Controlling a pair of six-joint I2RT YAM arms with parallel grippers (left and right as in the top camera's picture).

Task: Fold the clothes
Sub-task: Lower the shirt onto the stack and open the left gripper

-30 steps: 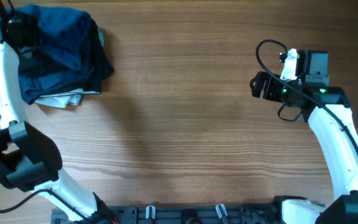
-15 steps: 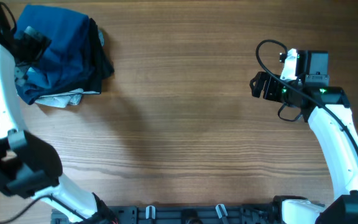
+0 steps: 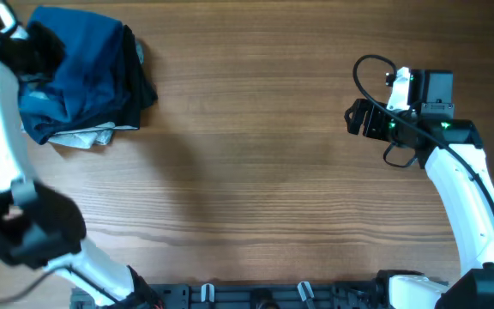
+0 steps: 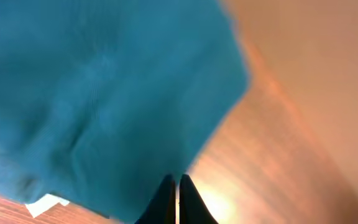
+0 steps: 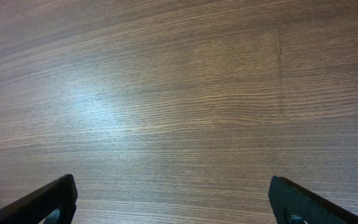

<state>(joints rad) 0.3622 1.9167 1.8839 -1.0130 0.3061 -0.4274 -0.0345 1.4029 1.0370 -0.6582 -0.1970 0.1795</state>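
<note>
The clothes, a crumpled blue shirt, lie heaped at the table's far left corner. My left gripper is over the heap's left side. In the blurred left wrist view the blue fabric fills the upper left, and the gripper is shut at the cloth's lower edge; no fold shows between its fingers. My right gripper hangs open over bare wood at the right, far from the shirt. Only the table shows between its jaws.
A black garment lies under the blue heap's right side, and a pale grey-white piece sticks out below it. The wooden table stretches between the two arms. The arm bases sit along the front edge.
My left gripper opened and shut again while shifting a little right and toward the front over the heap. The blue cloth's left edge shifted slightly. The right arm has not moved.
</note>
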